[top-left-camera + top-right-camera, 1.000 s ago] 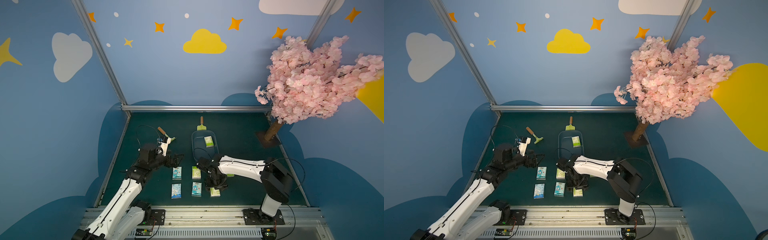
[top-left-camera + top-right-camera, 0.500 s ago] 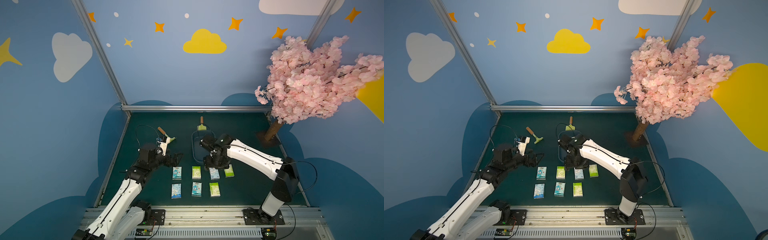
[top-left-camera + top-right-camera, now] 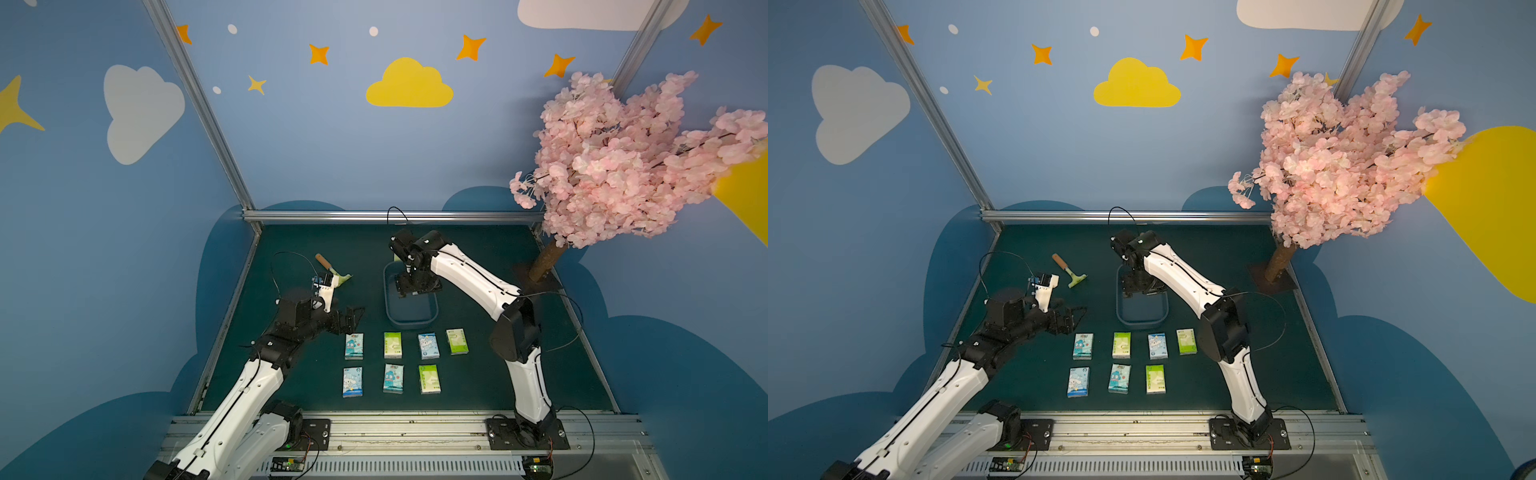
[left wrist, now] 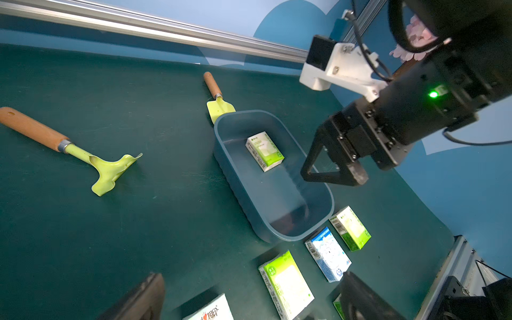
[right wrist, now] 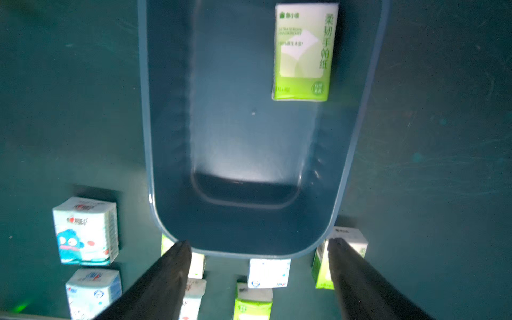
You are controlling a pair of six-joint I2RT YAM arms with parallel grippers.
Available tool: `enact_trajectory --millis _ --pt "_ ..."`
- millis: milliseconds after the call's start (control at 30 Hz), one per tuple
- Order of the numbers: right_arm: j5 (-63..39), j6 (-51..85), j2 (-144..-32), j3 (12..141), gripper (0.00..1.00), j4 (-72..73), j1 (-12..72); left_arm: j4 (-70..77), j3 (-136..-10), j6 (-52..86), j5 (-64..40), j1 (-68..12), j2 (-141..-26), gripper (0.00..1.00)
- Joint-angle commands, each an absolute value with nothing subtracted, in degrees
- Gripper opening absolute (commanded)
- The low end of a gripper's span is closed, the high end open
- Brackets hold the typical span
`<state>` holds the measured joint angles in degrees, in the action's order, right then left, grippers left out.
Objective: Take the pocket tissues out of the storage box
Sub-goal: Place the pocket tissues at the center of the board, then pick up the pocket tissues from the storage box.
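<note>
Now right gripper (image 5: 259, 242), jaws wide, empty, back over storage box (image 3: 411, 322), near last green tissue packet (image 5: 303, 52); seven packets (image 3: 392, 345) line tabletop (image 3: 478, 395); left gripper (image 3: 352, 316) wide, idle.

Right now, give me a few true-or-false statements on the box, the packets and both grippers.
1. One green packet lies in the storage box. True.
2. The right gripper grips a packet. False: it is open and empty over the box.
3. Seven packets lie on the mat outside the box. True.
4. The left gripper is shut on the toy rake. False: it is open and apart from the rake.
</note>
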<state>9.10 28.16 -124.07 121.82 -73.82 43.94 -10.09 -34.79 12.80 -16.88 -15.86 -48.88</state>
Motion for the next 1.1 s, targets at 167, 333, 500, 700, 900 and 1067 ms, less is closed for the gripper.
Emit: enact_trajectory --millis 167,333,500,700,900,1067 --pt "12.8 21.4 -134.0 132.6 0.82 -76.1 41.1 -10.4 -33.3 11.8 -15.5 -15.6 -46.3 1.00" --pt "15.5 20.0 -138.3 137.4 0.81 -76.2 40.1 -11.3 -33.2 11.1 -14.8 -15.5 -45.1 1.00" --pt "16.3 18.7 -140.7 138.5 0.81 -74.9 39.0 -12.2 -32.9 11.3 -13.9 -15.6 -44.0 1.00" --pt "16.7 16.3 -142.9 138.8 0.81 -72.8 39.0 -12.5 -32.1 11.9 -13.7 -15.6 -42.5 1.00" --pt "17.0 15.5 -144.9 138.8 0.81 -71.6 38.8 -12.8 -32.1 12.1 -11.7 -15.5 -42.5 1.00" --pt "17.2 15.2 -146.4 138.8 0.80 -71.3 38.5 -12.7 -32.1 12.6 -11.8 -15.6 -43.0 1.00"
